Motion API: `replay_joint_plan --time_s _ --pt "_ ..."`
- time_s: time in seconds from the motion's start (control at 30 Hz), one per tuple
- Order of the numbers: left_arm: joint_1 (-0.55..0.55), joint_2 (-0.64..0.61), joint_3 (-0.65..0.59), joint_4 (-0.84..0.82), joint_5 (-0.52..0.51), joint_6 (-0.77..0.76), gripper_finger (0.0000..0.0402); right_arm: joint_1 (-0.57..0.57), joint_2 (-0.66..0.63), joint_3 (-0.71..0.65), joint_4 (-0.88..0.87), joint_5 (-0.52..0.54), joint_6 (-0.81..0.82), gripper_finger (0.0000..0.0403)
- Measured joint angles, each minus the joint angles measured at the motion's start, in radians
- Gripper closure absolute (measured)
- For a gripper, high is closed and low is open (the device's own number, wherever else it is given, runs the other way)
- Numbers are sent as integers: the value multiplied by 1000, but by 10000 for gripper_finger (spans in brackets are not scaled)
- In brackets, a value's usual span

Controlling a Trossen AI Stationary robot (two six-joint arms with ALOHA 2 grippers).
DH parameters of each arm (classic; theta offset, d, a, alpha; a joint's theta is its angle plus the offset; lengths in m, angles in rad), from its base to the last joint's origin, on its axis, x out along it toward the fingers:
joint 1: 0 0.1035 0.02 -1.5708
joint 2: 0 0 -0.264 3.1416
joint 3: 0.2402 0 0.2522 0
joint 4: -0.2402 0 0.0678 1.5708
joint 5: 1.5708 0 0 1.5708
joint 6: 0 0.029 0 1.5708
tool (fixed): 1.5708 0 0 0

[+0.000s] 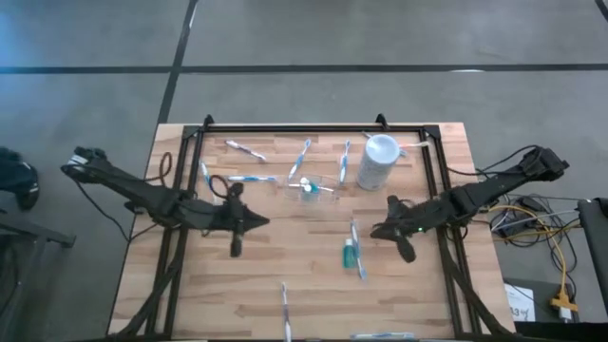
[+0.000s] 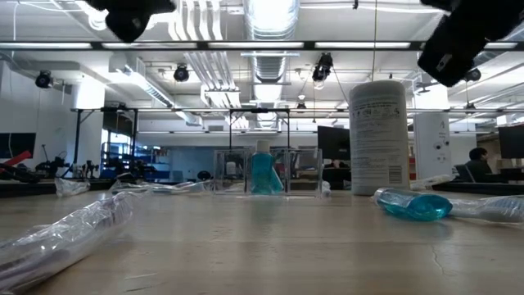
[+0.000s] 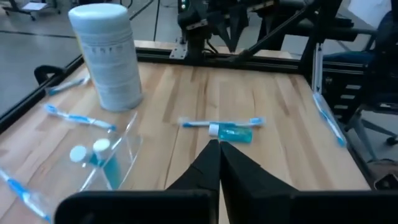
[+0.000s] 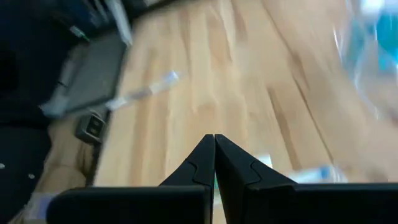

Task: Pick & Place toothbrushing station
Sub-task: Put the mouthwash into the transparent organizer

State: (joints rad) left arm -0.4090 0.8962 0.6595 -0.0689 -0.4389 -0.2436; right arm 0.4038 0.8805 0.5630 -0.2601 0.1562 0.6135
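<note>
Holder (image 1: 312, 187) at centre of surface (image 1: 190, 294), two tubes (image 1: 307, 185) in it. Cup (image 1: 378, 161) just right. Third tube (image 1: 350, 254) lies nearer, beside a toothbrush (image 1: 357, 249). More toothbrushes scattered far-left (image 1: 245, 149) and near (image 1: 284, 304).

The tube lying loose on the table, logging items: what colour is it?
The tube is teal with a white cap, clearest in the left wrist view.

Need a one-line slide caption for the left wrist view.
Left claw, shut and empty, faces a teal tube beside a toothbrush; white cup and clear holder stand aside.
</note>
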Motion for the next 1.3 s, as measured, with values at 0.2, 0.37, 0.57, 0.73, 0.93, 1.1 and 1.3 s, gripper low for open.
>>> replay_joint_plan --time_s 0.2,0.37,0.57,0.73,0.93,1.1,1.3 --pt "-1 -153 -157 34 3 7 390 21 250 151 -124 0 211 394" --pt "0 -222 -238 49 31 26 378 51 462 287 -133 0 324 394" --pt "-1 -253 -255 49 107 60 376 66 706 456 -163 -13 426 394" --pt "-1 -268 -255 47 212 86 376 73 877 591 -356 14 527 394" --pt "-1 -275 -254 23 287 77 376 83 965 721 -523 166 638 394" --pt "0 -276 -255 -1 293 66 376 84 983 796 -634 154 715 394" --pt "-1 -277 -255 -28 293 66 376 84 985 769 -659 95 798 394"
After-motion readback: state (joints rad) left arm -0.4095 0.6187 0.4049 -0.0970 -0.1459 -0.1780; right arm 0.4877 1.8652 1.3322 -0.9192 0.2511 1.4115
